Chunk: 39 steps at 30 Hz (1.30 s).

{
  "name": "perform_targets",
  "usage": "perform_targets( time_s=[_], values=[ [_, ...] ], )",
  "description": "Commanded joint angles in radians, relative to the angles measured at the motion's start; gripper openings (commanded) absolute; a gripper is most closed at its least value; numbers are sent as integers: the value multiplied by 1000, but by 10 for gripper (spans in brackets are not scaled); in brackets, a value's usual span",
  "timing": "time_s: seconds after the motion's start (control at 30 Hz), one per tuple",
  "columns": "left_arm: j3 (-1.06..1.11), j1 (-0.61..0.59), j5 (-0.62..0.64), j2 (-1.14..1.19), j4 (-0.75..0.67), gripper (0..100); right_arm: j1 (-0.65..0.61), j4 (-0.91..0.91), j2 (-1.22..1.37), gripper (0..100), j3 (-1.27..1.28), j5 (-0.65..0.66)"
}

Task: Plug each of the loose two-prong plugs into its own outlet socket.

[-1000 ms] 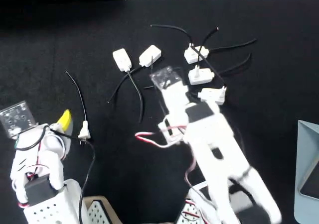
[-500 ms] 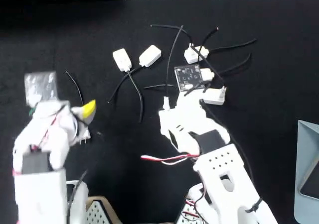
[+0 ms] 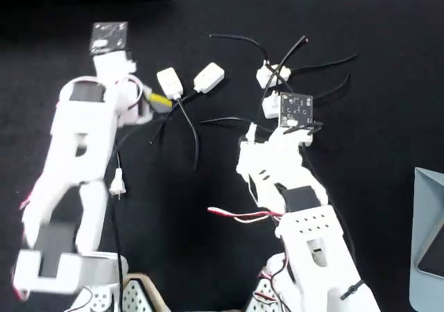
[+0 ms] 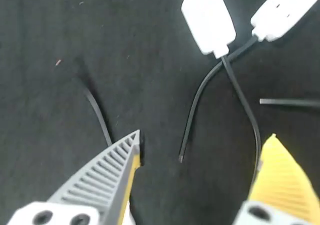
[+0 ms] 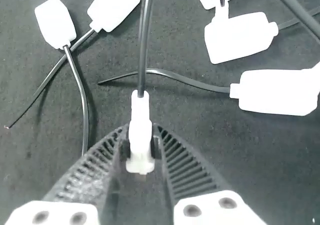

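Note:
My right gripper is shut on a white two-prong plug, whose black cord runs away from the fingers. In the high view this gripper sits mid-table, just in front of a cluster of white outlet blocks. Two more white outlet blocks lie at the back centre. My left gripper hangs open beside them, with its grey and yellow fingers apart over bare cloth and cords. Both blocks show ahead of it. A loose plug lies on the table under the left arm.
Black cord ends trail across the black cloth between the two outlet groups. A grey bin stands at the right edge. A red and white wire loops off the right arm.
My left arm swung from the front left corner up to the back, beside the two outlet blocks. The right gripper moved toward the back with its plug, and the cord's free end swung right.

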Motion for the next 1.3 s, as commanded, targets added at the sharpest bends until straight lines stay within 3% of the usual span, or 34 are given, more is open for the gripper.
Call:
perform_targets(
  time_s=[0.0,0.33,0.67,1.0,1.1,1.2,1.27],
  values=[
    [-312,18,25,261,-20,367,15,-21,-19,11,-4,-12],
    [-800,19,64,755,-12,367,15,-25,-21,11,12,-12],
    [-1092,53,66,994,-11,363,15,-25,-22,11,15,-9],
    [-1156,48,55,1132,-12,223,15,-23,-22,11,16,-8],
    [-1158,39,52,1140,2,136,15,-21,-22,11,16,-8],
    [-1201,42,-20,1112,92,41,15,-21,-22,11,16,-8],
    [-1245,51,-54,1092,183,30,15,-21,-22,11,16,-8]
  ],
)
